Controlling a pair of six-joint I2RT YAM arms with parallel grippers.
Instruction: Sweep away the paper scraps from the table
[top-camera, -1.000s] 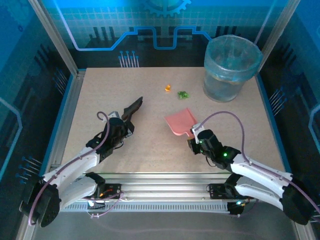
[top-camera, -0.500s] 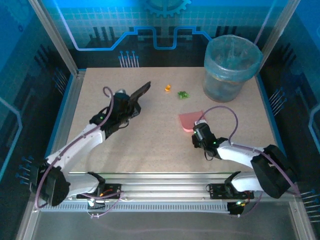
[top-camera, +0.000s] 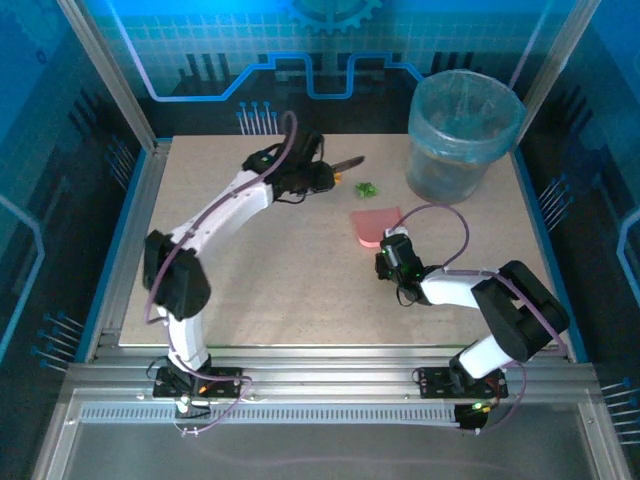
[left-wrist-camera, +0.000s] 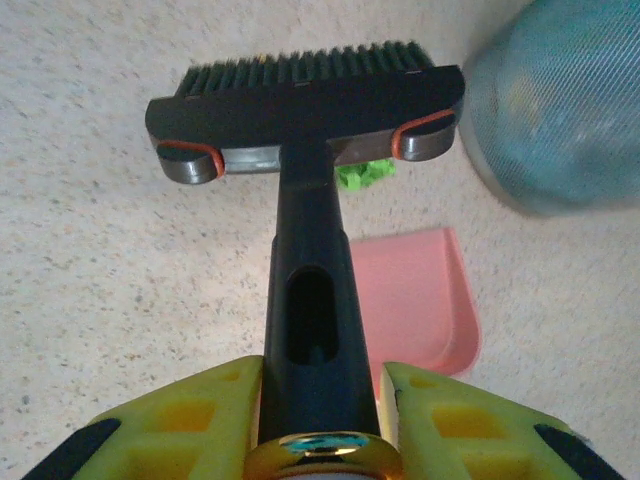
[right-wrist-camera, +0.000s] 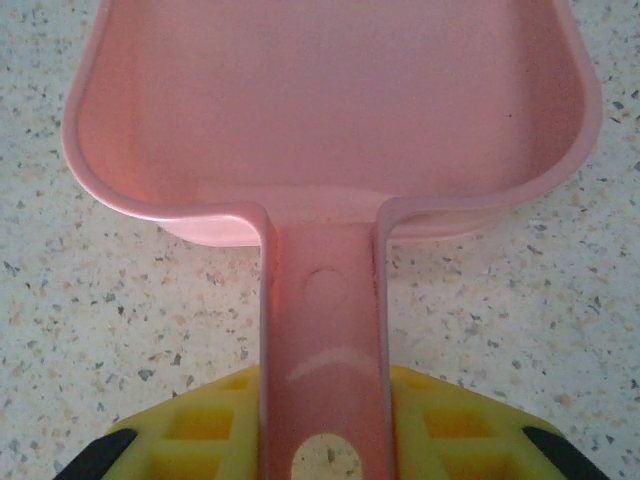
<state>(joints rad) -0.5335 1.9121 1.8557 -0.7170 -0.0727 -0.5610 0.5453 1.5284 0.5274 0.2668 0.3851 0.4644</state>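
Observation:
My left gripper (top-camera: 303, 178) (left-wrist-camera: 320, 390) is shut on the handle of a black brush (left-wrist-camera: 312, 290), reaching to the far middle of the table (top-camera: 250, 290). The bristle head (left-wrist-camera: 305, 95) (top-camera: 346, 164) hovers just beyond a green clump of paper scraps (left-wrist-camera: 362, 176) (top-camera: 367, 188). An orange bit (top-camera: 337, 179) peeks out beside the brush. The pink dustpan (top-camera: 375, 224) (right-wrist-camera: 330, 110) (left-wrist-camera: 415, 300) lies flat on the board just short of the green scraps, mouth facing the back. My right gripper (top-camera: 393, 256) (right-wrist-camera: 325, 400) is shut on its handle.
A translucent blue bin (top-camera: 463, 135) (left-wrist-camera: 560, 110) with a liner stands at the back right corner, close to the right of the scraps. A metal frame (top-camera: 133, 215) edges the board, with blue walls behind.
The left arm has stretched from mid-left to the far middle, carrying the brush over to the scraps. The right gripper has moved the dustpan toward the back and turned its mouth that way.

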